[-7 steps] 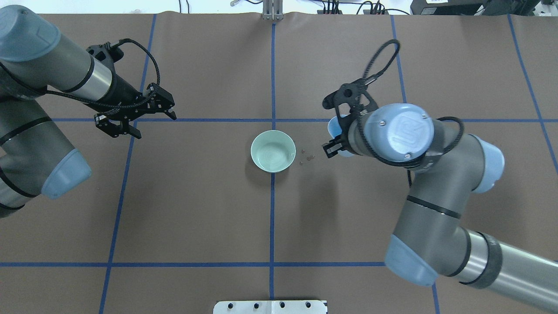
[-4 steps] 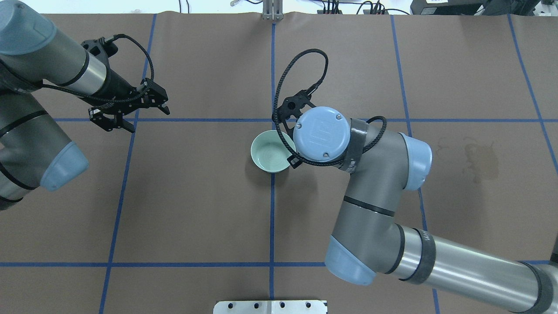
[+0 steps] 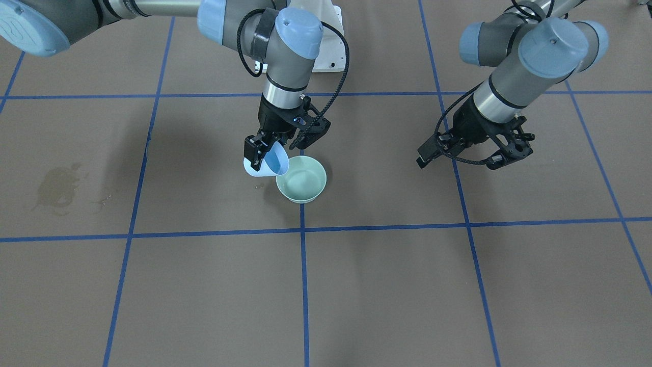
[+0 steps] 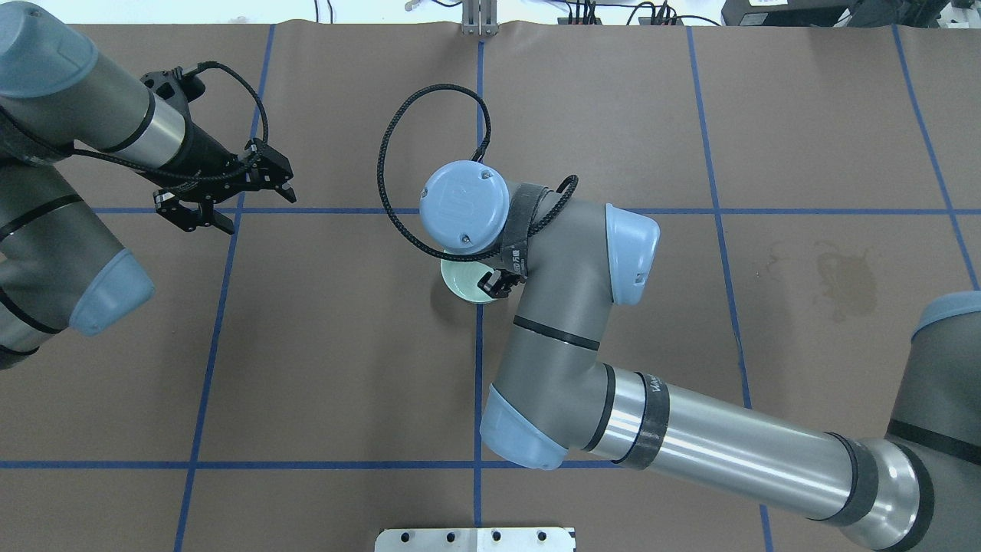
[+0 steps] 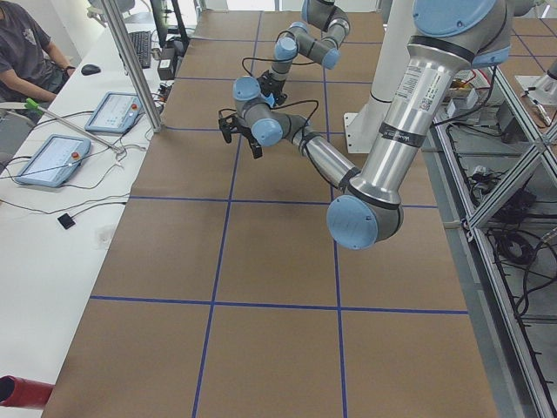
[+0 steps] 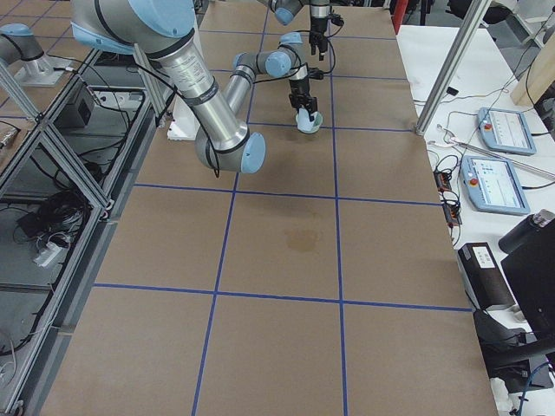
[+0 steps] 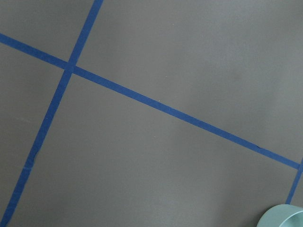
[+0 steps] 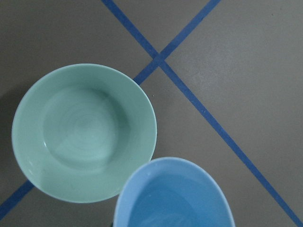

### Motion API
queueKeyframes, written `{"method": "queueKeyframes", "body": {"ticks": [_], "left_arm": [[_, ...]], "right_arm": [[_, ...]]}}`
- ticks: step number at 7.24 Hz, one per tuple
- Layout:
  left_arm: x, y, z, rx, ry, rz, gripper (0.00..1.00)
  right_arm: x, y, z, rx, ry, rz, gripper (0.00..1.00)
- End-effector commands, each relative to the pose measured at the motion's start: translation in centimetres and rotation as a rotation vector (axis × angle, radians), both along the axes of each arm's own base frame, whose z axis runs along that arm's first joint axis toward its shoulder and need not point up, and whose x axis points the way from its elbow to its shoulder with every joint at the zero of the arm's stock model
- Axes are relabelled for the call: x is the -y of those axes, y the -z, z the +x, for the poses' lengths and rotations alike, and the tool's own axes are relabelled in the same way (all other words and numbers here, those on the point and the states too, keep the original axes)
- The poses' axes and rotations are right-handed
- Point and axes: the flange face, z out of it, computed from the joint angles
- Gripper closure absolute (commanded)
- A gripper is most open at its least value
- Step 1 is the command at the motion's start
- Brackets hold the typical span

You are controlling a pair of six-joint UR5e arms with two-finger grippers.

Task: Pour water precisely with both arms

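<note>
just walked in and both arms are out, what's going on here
The right gripper holds a light blue cup, tipped with its lip just over the rim of the green bowl. The cup seems to hold water; no stream shows yet. The left gripper hangs open and empty off to the side.

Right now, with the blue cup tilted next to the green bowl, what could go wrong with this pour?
1. The blue cup in the right gripper is tilted, and in the right wrist view its lip only just overlaps the green bowl's rim. The pour could land outside.
2. Droplets lie on the paper beside the bowl, so spilling looks like a real risk here.
3. The cup is close to the rim, so more tilt might knock the bowl.
</note>
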Motion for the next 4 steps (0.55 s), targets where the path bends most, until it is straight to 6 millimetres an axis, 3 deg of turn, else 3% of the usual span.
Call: {"method": "queueKeyframes", "body": {"ticks": [1, 2, 4], "left_arm": [[0.1, -0.2, 0.0, 0.002, 0.001, -0.003, 0.0], [0.2, -0.4, 0.0, 0.004, 0.001, -0.005, 0.0], [0.2, -0.6, 0.1, 0.008, -0.003, 0.0, 0.0]], "right_arm": [[0.4, 0.8, -0.4, -0.12, 0.167, 0.04, 1.0], [1.0, 2.3, -1.3, -0.148, 0.197, 0.043, 1.0], [1.8, 3.2, -2.4, -0.209, 0.257, 0.057, 1.0]]}}
